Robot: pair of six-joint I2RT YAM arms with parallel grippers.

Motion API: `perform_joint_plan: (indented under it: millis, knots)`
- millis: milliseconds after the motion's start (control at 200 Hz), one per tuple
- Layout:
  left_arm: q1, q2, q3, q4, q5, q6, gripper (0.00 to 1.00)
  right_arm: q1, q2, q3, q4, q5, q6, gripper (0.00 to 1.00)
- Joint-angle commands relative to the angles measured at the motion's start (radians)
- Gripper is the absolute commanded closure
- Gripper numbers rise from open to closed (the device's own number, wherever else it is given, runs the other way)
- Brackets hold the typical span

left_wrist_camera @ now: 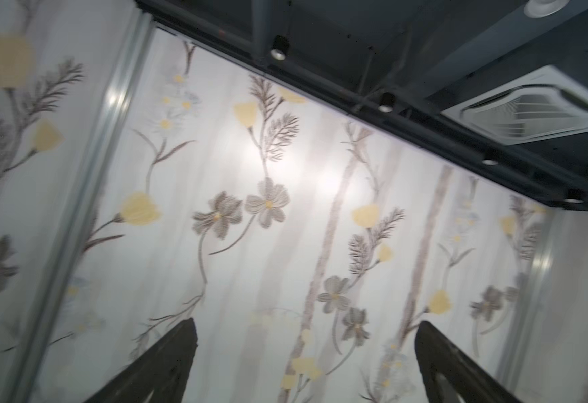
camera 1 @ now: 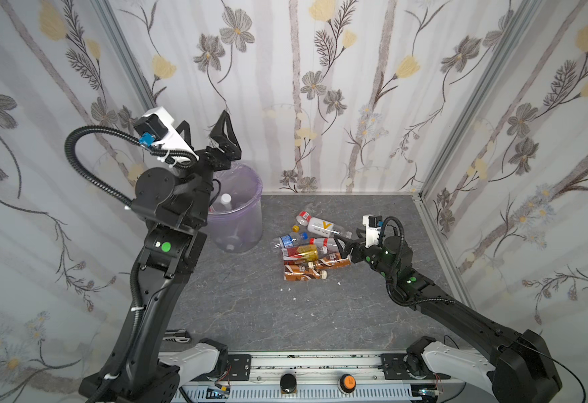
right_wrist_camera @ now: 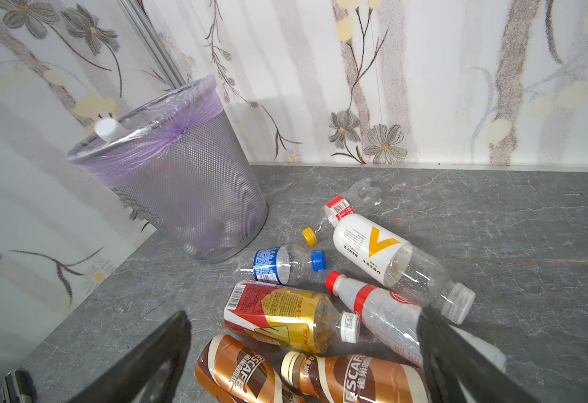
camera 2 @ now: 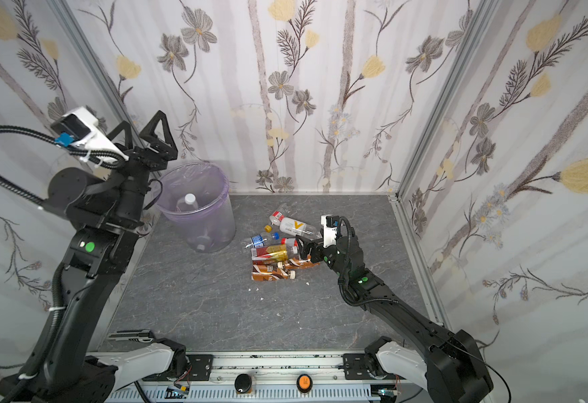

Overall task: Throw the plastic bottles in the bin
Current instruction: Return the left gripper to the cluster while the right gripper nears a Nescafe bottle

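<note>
Around the middle of the grey, marble-veined tabletop (camera 1: pixel 250 307), two glossy brown coffee bottles (camera 1: pixel 303 273) lie on their sides at the near edge of a heap of plastic bottles (camera 1: pixel 306 244). At the heap's right side the right gripper (camera 1: pixel 342 247) hangs low on a forward-stretched arm. Its jaws are apart, with one finger across a clear red-capped bottle (right_wrist_camera: pixel 383 310), clamping nothing. Farther left stands the bin (camera 1: pixel 247 223), round mesh lined with crinkly purple film, a white-capped bottle (camera 1: pixel 225 199) inside it. Above its rim the left gripper (camera 1: pixel 205 118) points upward, spread wide and empty.
</note>
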Motion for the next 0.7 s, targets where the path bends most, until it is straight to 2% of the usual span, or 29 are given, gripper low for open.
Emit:
perform_joint_plan:
  millis: [0,160,270,450,594,694]
  knots:
    - [-0.064,-0.009,-0.053,-0.004,0.064,-0.025,0.0,0.0,0.025,0.017,0.056,-0.002,0.012,0.0]
    - [-0.126,-0.006,-0.19,-0.004,0.106,-0.093,0.0,0.0,0.046,0.049,0.022,0.005,0.017,0.0]
    - [-0.206,0.025,-0.283,-0.004,0.096,-0.117,0.0,0.0,0.044,0.061,-0.025,0.048,0.016,0.0]
    - [-0.34,0.076,-0.406,-0.003,-0.003,-0.083,0.0,-0.007,0.064,0.082,-0.138,0.17,0.033,0.0]
    - [-0.383,0.093,-0.519,-0.003,-0.031,-0.122,0.0,-0.036,0.12,0.101,-0.262,0.221,0.08,0.0]
    - [-0.391,0.092,-0.617,-0.003,0.003,-0.203,0.0,-0.044,0.155,0.099,-0.306,0.206,0.103,0.0]
